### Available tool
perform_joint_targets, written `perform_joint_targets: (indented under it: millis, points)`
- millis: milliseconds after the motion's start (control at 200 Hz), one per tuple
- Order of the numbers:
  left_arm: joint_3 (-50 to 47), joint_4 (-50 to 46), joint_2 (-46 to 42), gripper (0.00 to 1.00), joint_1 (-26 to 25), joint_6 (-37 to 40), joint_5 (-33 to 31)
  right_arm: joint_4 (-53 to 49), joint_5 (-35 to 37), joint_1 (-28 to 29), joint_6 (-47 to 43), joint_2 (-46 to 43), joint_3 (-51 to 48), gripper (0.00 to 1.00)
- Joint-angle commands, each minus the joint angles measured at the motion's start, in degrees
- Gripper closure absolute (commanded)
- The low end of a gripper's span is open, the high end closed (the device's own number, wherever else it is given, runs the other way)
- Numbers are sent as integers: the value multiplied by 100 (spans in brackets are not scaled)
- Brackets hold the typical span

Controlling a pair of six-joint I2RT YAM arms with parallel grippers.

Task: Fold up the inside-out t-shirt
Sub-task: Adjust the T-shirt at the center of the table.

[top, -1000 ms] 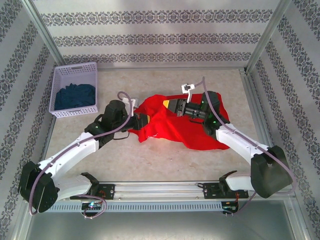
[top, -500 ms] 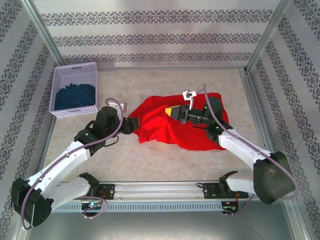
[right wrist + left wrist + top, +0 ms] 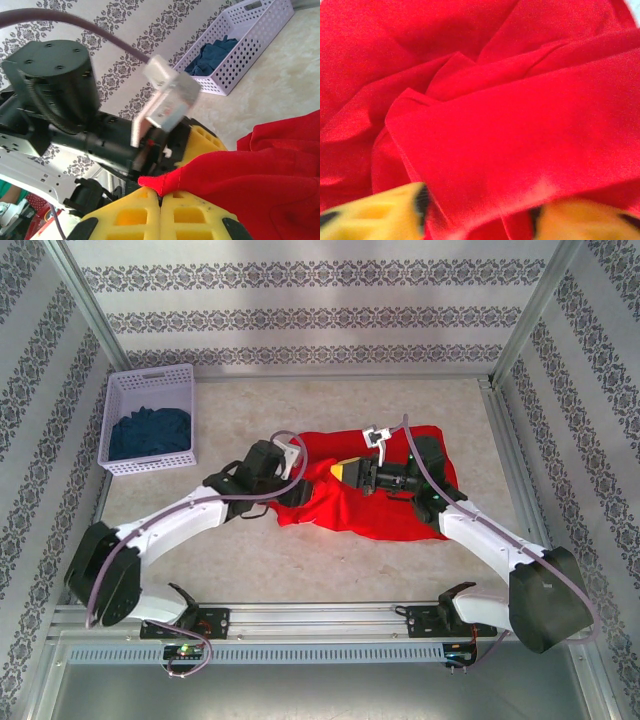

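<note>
**Two hands at a crumpled red t-shirt**

The pale worktop (image 3: 300, 400) carries every item. The inside-out t-shirt (image 3: 345, 508), bright red, lies bunched and creased under and between the two hands, and most of its cloth spreads beneath the right arm. In the left wrist view the t-shirt (image 3: 510, 140) fills the frame ahead of the hand as overlapping folds, with one broad flat band crossing just beyond the fingertips.

A white perforated basket (image 3: 150, 465) stands well apart from the left hand, on its outer side and farther from the arm bases. It holds a dark blue cloth (image 3: 150, 430). The right wrist view shows the basket (image 3: 250, 30) and the blue cloth (image 3: 215, 55) beyond the right hand.

The left hand (image 3: 293, 483) sits at the near-left edge of the t-shirt. Its yellow fingers (image 3: 370, 212) stand parted, unclenched, with a fold of red cloth lying across the gap of the hand (image 3: 477, 220).

The right hand (image 3: 344, 470) points toward the left hand, near it. It is clenched (image 3: 160, 200), its yellow fingers pressed together on a stitched hem corner of the t-shirt (image 3: 260, 170), which drapes away to the hand's right.
</note>
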Motion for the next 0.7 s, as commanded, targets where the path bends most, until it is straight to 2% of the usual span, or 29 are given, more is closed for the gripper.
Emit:
perform_joint_targets:
  millis: [0,55,120,180,260,425,475,570,700]
  points:
    - [413,517,269,81,-19,164,629,-210,21,-37,-369,-261,-136,100]
    - [420,612,96,100,57,16,1274,-638,337,-79,-669,-466,-195,100]
    - [121,1098,-407,100,284,-349,2263,-1433,1006,-49,-1135,-756,-203,100]
    - [-343,1853,-921,100,538,-984,3365,-1830,1598,-18,-1437,-944,-253,100]
    - [-731,2594,-1441,100,685,-1601,4095,-2150,2257,36,-1649,-1088,-270,100]
    - [-1025,3261,-1682,100,805,-2151,4530,-2657,3548,448,-1967,-1138,-98,99]
    - [-1031,3518,-1584,100,826,-2340,4660,-3030,3861,487,-1919,-1077,107,92]
    - [-913,3430,-1401,100,838,-2422,4671,-3806,4324,611,-2003,-1051,533,76]
    - [-664,2766,-1219,100,839,-2331,4335,-4242,4195,816,-2349,-1466,586,60]
